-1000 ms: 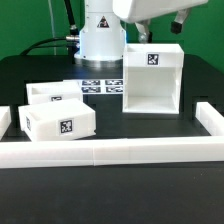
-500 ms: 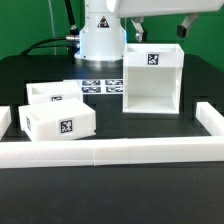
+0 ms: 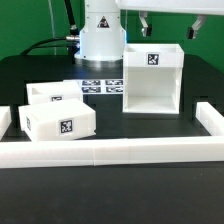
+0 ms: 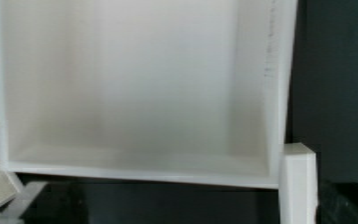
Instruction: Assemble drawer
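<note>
We have the claw (image 3: 170, 24) hovering above the box housing (image 3: 152, 80), fingers spread wide. The housing stands upright on the bench (image 3: 110, 125). The front tray (image 3: 58, 122) and rear tray (image 3: 52, 93) sit well off to the housing's exterior-view left. The marker board (image 3: 100, 86) lies just beside it. The border rail (image 3: 110, 152) runs in front, with open bench between.

The robot's white two-finger gripper (image 3: 170, 28) has moved sideways. A second ago its big white body hung over the tall white plastic box with the open front (image 3: 152, 85). Now the body is a wide band along the top right of the picture. Its two dark fingers (image 3: 144, 22) poke down below it, spread wide apart, at the same height as before.
</note>
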Available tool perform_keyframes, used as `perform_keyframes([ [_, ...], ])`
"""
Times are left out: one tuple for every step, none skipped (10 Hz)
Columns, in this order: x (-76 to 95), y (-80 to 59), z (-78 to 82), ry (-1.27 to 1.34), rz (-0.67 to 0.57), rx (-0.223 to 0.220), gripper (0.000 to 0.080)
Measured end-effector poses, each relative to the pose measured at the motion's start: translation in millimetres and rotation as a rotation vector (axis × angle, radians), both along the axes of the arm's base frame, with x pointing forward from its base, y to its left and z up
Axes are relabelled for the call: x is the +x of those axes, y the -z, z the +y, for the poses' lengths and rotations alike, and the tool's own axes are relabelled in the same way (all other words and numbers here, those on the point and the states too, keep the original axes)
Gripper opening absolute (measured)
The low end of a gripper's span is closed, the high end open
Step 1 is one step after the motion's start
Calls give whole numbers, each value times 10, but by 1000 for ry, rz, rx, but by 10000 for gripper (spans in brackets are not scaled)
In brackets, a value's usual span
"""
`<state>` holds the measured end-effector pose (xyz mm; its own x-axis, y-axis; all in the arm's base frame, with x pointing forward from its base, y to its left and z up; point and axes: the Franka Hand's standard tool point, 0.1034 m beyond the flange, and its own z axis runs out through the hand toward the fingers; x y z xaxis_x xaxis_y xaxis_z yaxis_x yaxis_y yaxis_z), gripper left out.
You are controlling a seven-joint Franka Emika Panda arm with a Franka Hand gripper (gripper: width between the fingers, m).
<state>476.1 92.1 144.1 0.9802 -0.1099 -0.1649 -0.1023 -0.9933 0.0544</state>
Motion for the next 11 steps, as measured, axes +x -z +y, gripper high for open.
perform_keyframes([
  [1,0,-1,-3,0,1,650],
  [3,2,23,0,-14,2,650],
  [-75,35,115,-10,-44,6,650],
  [-204,104,214,-24,-65,11,650],
  [-296,177,273,-34,-73,15,650],
  [-338,225,295,-41,-76,18,650],
  [-367,271,298,-43,-79,20,650],
  [-401,321,297,-44,-82,23,650],
  [-430,369,294,-43,-85,27,650],
  [-454,424,295,-40,-78,29,650],
  [-463,438,296,-33,-73,34,650],
])
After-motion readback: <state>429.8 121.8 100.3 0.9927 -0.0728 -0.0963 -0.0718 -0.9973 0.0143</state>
